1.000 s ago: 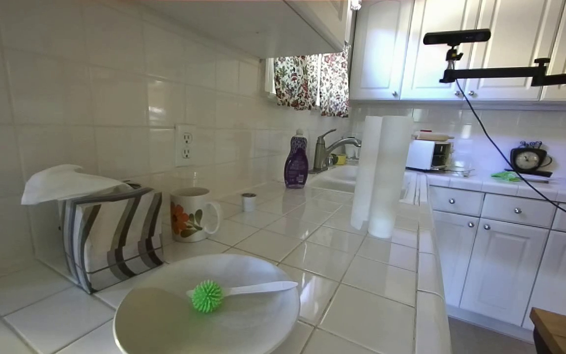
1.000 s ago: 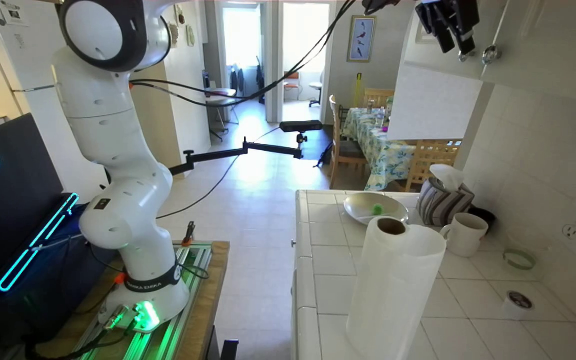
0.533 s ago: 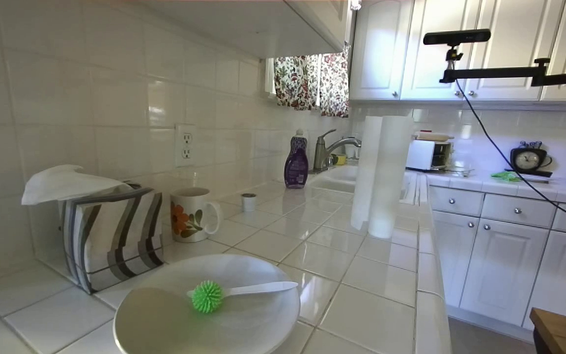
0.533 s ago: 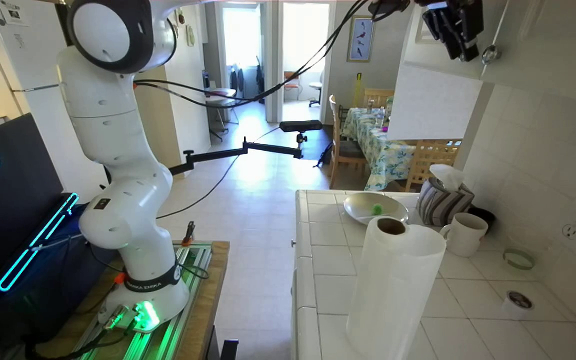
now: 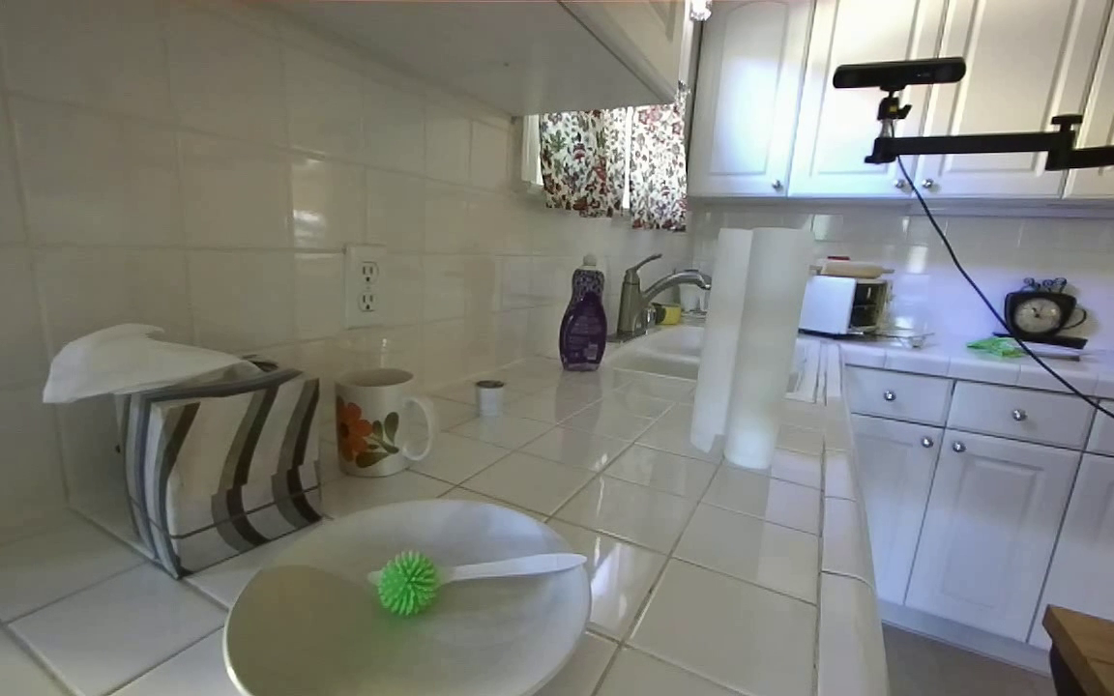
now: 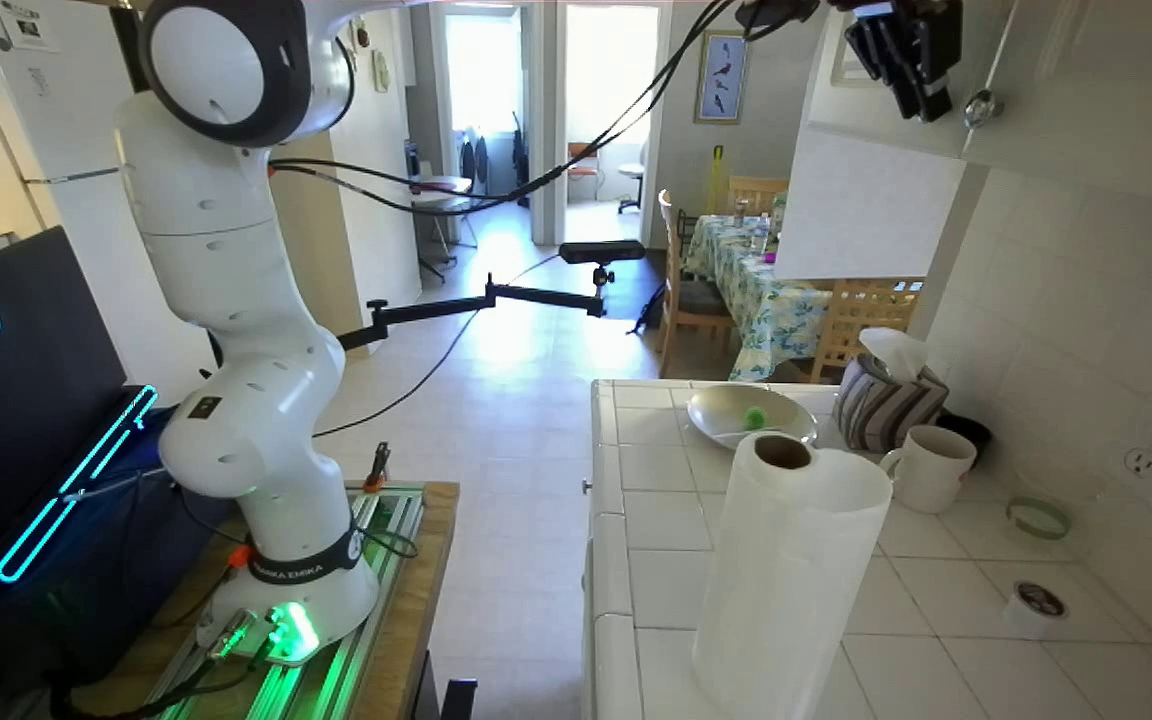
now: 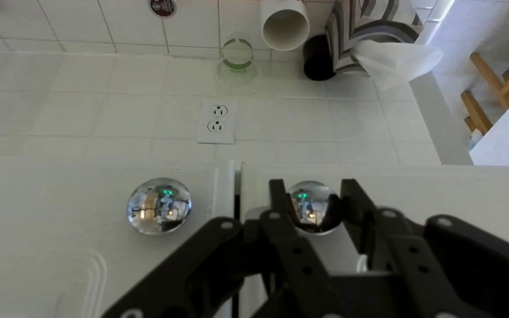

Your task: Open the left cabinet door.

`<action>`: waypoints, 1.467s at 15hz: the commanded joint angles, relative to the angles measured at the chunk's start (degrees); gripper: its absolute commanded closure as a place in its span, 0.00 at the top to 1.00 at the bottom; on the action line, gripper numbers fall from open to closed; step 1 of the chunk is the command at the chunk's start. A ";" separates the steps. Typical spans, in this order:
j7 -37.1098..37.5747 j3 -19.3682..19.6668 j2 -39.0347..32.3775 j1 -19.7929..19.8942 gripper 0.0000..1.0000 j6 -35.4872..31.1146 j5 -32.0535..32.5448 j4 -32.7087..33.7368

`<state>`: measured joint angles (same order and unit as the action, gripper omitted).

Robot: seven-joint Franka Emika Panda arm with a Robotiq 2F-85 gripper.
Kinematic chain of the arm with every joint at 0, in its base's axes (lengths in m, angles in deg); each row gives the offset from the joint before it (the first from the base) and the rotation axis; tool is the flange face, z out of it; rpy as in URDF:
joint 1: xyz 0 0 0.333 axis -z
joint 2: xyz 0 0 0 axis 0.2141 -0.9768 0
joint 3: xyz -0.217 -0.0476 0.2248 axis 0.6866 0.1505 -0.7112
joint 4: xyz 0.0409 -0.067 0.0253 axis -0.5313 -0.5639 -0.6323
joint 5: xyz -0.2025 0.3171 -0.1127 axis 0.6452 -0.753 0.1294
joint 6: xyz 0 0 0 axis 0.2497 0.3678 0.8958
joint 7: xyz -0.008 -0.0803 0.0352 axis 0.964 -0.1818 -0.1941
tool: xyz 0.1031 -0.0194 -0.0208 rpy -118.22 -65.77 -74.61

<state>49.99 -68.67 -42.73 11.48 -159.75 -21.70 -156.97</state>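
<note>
My gripper [image 7: 313, 190] is at the shiny round knob [image 7: 309, 204] of the left cabinet door [image 7: 427, 190]. That door lies on the right of the wrist view, where the counter shows at the top. The fingers stand on both sides of the knob and look closed against it. Both doors look shut, with a narrow dark seam between them. The neighbouring door [image 7: 38, 207] has its own knob [image 7: 159, 206]. In an exterior view my gripper [image 6: 926, 108] is at the upper right, left of that second knob [image 6: 982, 108]; the fingers hide the held knob there.
Below the cabinet, the tiled counter holds a paper towel roll [image 6: 786, 580], a mug [image 6: 928, 470], a tissue box [image 6: 886, 400] and a bowl [image 5: 480, 638]. A camera [image 6: 600, 252] stands out on a black arm. A white panel [image 6: 866, 200] is below the gripper.
In an exterior view my gripper has moved slightly down and right over the door's knob, which showed below the fingers a second ago. The fingers look closer together. The doors have not moved.
</note>
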 commanded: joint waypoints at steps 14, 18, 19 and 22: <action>24.96 -4.04 6.35 -1.10 0.10 10.34 5.19 -3.13; 32.02 -5.31 8.34 -1.59 0.10 11.04 4.05 -5.18; 33.96 -5.78 8.88 -1.81 0.10 11.32 3.58 -5.67; 40.48 -7.43 10.38 -2.19 0.10 12.56 3.56 -6.72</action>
<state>81.53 -73.00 -35.08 11.26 -147.98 -16.51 -161.07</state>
